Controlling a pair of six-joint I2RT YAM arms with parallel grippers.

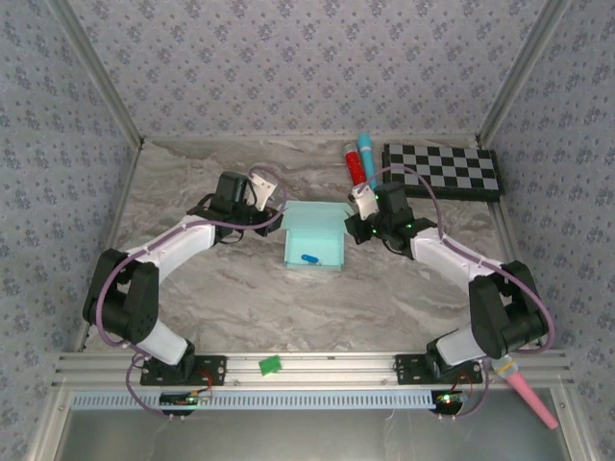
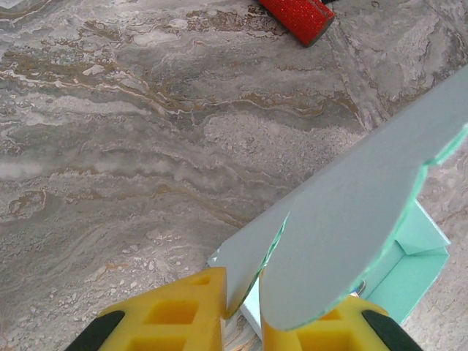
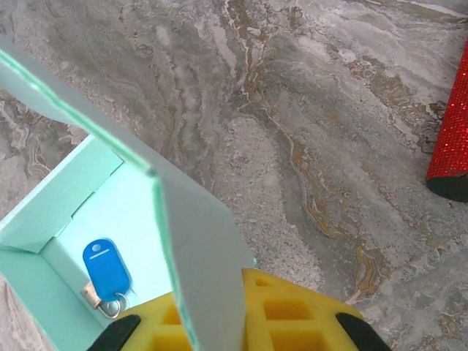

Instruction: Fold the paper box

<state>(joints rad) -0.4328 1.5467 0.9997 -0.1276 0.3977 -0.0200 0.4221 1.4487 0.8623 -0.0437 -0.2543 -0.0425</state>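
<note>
Squarely between the two grippers sits the pale mint-blue thin-card paper box (image 1: pixel 314 245), mouth up on the marbled grey table (image 1: pixel 192 279). The left gripper (image 2: pixel 241 296) is closing on the box's left flap (image 2: pixel 351 219) and the right gripper (image 3: pixel 219 303) on its right flap (image 3: pixel 197 241). Neither arm is nearer, so folding likely means each swinging its flap toward the other.
</note>
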